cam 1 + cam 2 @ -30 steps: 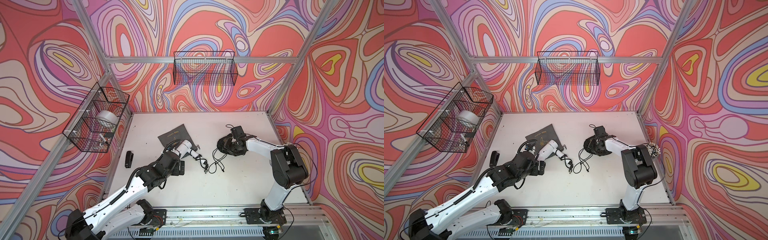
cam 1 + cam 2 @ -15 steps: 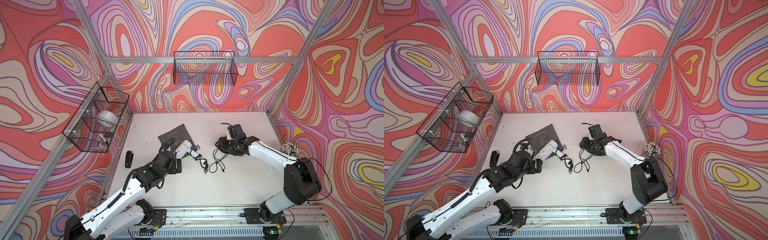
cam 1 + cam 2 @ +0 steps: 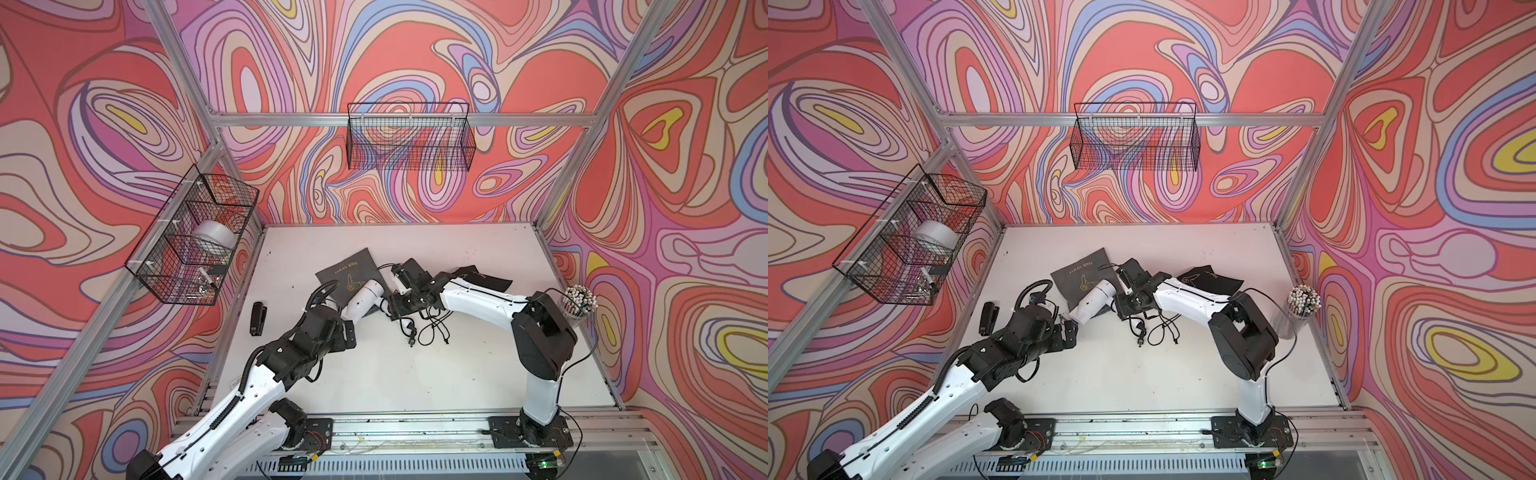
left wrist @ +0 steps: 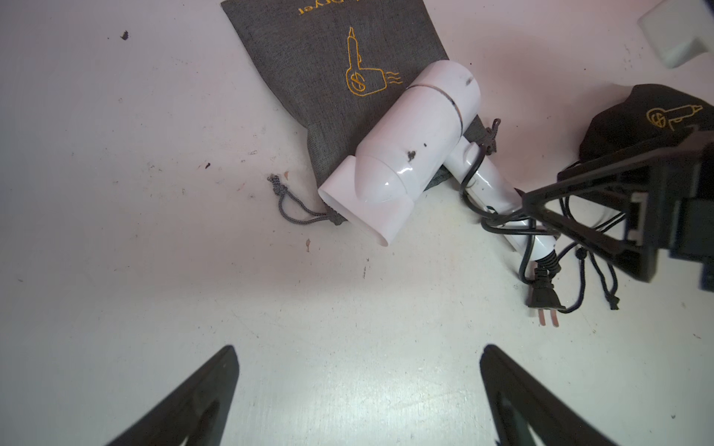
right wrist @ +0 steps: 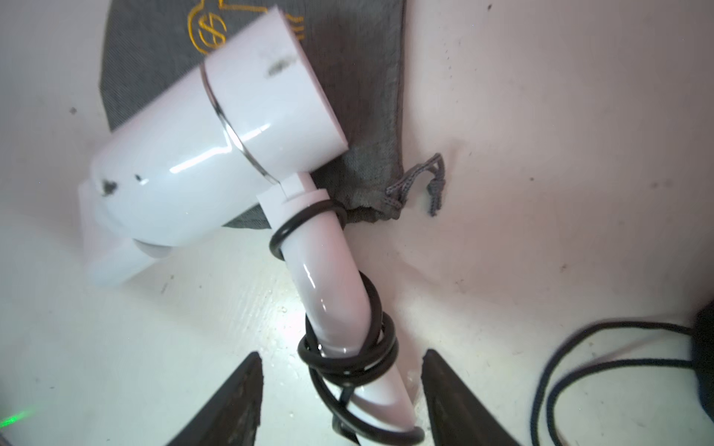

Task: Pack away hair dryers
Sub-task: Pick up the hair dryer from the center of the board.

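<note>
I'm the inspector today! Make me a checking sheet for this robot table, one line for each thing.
Surface: white table, scuffed and speckled.
Job's things: white hair dryer lying partly on grey pouch; black pouch nearby.
Clutter: stapler, cup of pens.
Grippers: left gripper open over bare table; right gripper open, straddling the dryer's handle.
Cables: black cord coiled round handle; plug on table.
Surroundings: side wire basket holding tape roll; back wire basket.

Left arm (image 3: 232, 411) and right arm (image 3: 478, 297): glossy white shells, chunky black joints, plus a ribbed black cable (image 3: 321, 289) on the left.
</note>
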You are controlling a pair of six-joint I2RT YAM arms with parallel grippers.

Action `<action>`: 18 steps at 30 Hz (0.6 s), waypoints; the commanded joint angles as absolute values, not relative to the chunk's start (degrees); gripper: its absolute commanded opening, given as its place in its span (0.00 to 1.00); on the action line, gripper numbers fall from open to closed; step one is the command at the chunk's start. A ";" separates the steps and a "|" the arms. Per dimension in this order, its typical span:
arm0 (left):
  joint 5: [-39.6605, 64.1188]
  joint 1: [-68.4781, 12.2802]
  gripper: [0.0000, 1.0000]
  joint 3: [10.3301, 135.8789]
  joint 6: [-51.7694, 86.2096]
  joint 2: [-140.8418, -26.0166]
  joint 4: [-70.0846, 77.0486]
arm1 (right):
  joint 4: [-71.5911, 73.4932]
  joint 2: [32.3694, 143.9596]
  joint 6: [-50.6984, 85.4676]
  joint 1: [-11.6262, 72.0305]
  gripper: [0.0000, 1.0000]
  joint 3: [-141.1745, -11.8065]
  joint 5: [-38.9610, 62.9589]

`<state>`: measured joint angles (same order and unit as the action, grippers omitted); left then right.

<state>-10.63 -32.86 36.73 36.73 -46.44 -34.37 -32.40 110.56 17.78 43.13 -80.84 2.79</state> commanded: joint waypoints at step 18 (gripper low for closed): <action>-10.02 -32.17 1.00 36.04 37.57 -45.00 -37.06 | -38.31 119.86 9.67 43.88 0.61 -86.04 3.14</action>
